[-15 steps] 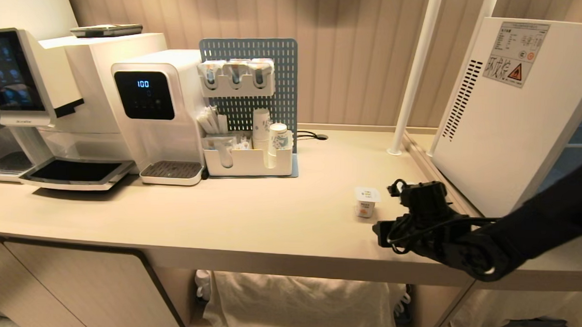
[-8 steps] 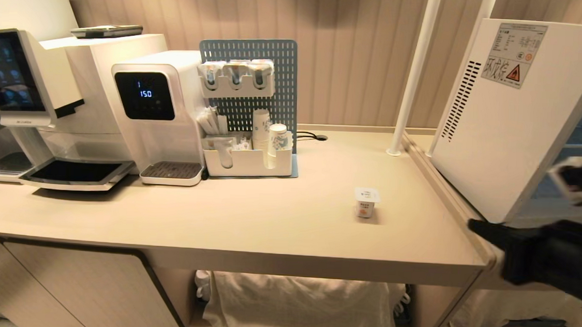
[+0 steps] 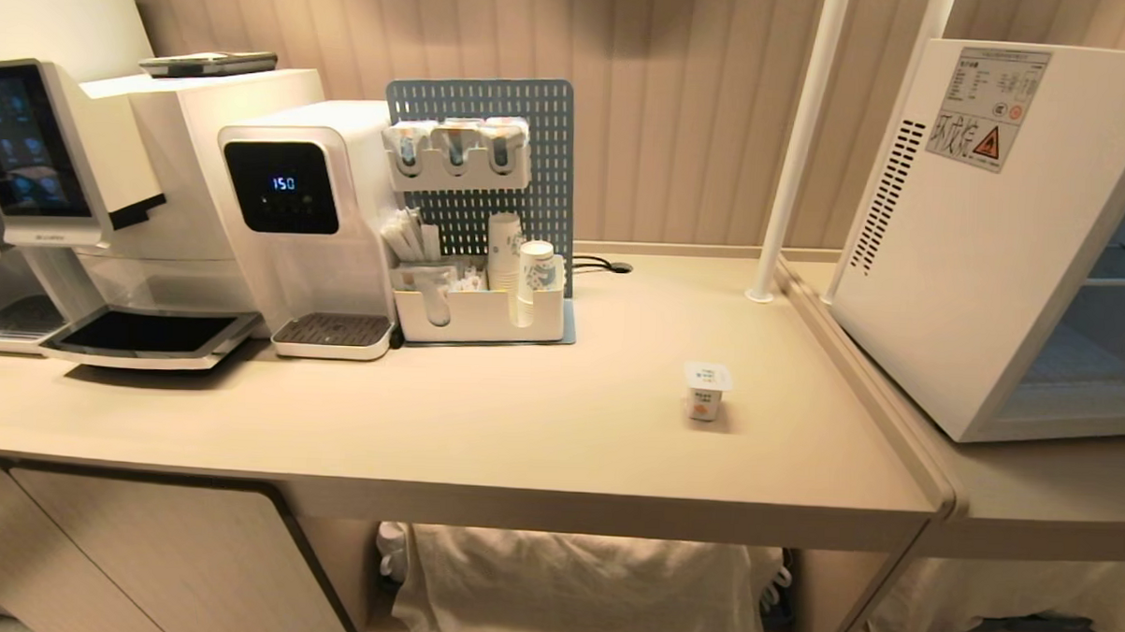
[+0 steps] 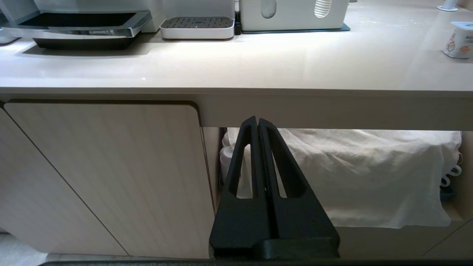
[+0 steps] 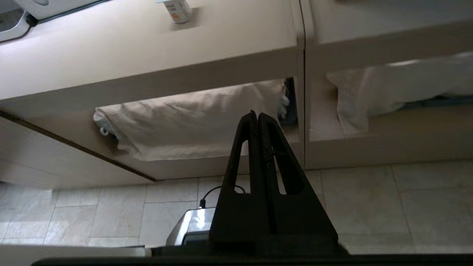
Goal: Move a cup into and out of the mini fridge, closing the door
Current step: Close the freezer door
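1. Head view: The black right arm was reaching over the counter [image 3: 484, 425] next to the cup [image 3: 707, 390] a second ago. Now it is gone from this view, and no arm is showing here. The cup is standing upright, alone, on the counter, near the mini fridge [image 3: 977, 246] but not touching it. The fridge is sitting on the lower shelf to the right. Wire shelves are showing at its front, so the fridge is looking open. The door itself is not showing in this view.

2. Left wrist view: The left gripper [image 4: 257, 122] is hanging below the counter edge, in front of the cabinet door [image 4: 103, 177] and a white cloth [image 4: 362, 173]. Its two fingers are pressed together with nothing between them. The cup [image 4: 458, 43] is showing far off on the counter top.

3. Right wrist view: The right gripper [image 5: 257, 116] is now pointing down at the tiled floor [image 5: 388, 199], up in front of the counter. Its fingers are squeezed together and are holding nothing. The cup [image 5: 177, 9] is sitting up on the counter, well apart from it.

4. What this is meaning: The arm is pulling back and the cup is out of the fridge, so I think that part is finished. Closing the door is looking like the job left.
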